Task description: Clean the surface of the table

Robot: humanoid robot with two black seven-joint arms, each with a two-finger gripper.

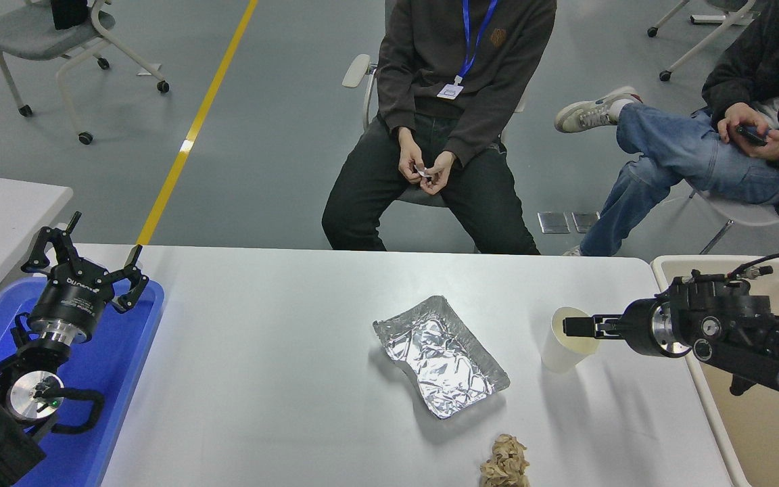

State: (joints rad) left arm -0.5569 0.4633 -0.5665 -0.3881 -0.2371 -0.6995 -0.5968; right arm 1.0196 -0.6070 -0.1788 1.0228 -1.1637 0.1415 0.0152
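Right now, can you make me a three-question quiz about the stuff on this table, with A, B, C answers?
1. Where is the crumpled brown paper?
A. at the table surface's near edge
B. inside the foil tray
C. in the blue tray

2. What colour is the paper cup?
A. red
B. cream
C. green

3. How does the paper cup stand?
A. flat on its side
B. upside down
C. upright, with the right gripper at its rim

Answers: 1 A, it lies at the near edge, in front of the foil tray. 2 B, its wall is cream. 3 C, its mouth faces up.
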